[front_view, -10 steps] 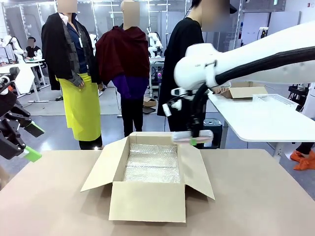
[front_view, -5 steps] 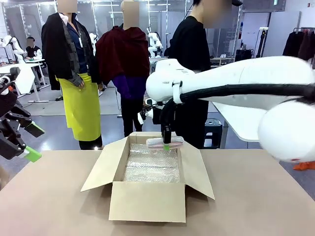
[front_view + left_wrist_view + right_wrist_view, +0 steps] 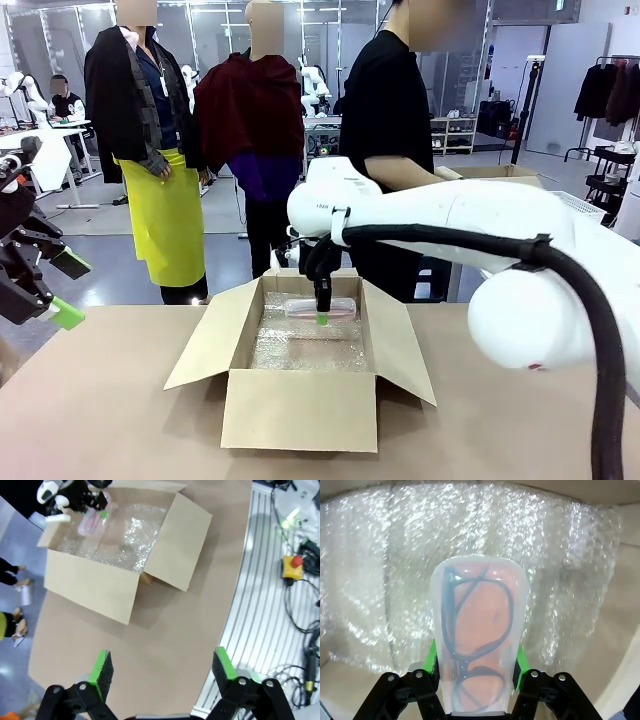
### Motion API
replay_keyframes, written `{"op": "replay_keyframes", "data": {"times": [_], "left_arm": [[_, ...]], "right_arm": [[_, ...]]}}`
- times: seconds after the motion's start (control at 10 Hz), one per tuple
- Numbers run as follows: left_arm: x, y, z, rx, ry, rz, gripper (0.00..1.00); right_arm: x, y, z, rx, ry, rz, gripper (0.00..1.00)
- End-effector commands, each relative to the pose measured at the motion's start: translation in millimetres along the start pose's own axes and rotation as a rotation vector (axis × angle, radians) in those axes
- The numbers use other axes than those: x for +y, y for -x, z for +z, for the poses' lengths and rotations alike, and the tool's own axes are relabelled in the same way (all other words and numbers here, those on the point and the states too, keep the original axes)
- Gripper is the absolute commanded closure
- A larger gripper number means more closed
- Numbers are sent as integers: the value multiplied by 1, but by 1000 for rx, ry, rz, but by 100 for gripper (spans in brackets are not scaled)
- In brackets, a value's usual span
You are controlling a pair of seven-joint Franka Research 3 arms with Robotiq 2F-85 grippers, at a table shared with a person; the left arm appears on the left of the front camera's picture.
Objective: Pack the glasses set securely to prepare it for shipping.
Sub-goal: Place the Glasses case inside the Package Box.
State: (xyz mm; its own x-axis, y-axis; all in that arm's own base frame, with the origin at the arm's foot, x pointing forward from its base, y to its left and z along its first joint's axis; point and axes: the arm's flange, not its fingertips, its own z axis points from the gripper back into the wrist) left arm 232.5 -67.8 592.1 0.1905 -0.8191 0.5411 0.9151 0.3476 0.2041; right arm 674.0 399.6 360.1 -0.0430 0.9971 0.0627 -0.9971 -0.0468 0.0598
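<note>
My right gripper (image 3: 322,314) hangs over the far half of the open cardboard box (image 3: 300,408) and is shut on a pale pink glasses case (image 3: 320,307). Dark-framed glasses show through the translucent top of the pink case (image 3: 477,635), with a green pad pressed to each long side. It is held above the bubble wrap (image 3: 385,560) lining the box floor. My left gripper (image 3: 45,288) stands open and holds nothing, off the table's left edge. From the left wrist, its open fingers (image 3: 101,666) look down on the table (image 3: 165,630) and the box (image 3: 90,582).
A person in black (image 3: 385,120) stands behind the box at the far side. The box flaps (image 3: 200,345) spread out left and right. A metal rail with cables and a red-buttoned switch (image 3: 292,565) runs beside the table.
My right arm has swung left from past the box's right rim and lowered, carrying the pink case down over the bubble wrap. The left arm has stayed still.
</note>
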Motion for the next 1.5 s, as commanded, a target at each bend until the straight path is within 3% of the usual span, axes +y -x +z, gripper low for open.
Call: {"op": "replay_keyframes", "data": {"times": [0.0,0.1,0.2,0.5,1.4], "left_arm": [[-1,0,1,-4,6,-16,0],[-1,0,1,-4,6,-16,0],[-1,0,1,-4,6,-16,0],[-1,0,1,-4,6,-16,0],[-1,0,1,-4,6,-16,0]], "right_arm": [[-29,-23,1,8,42,-36,65],[-30,-20,-7,9,34,-38,65],[-30,-18,-12,7,30,-43,34],[-25,-11,-14,3,21,-37,1],[-12,0,-16,-13,23,-16,0]]}}
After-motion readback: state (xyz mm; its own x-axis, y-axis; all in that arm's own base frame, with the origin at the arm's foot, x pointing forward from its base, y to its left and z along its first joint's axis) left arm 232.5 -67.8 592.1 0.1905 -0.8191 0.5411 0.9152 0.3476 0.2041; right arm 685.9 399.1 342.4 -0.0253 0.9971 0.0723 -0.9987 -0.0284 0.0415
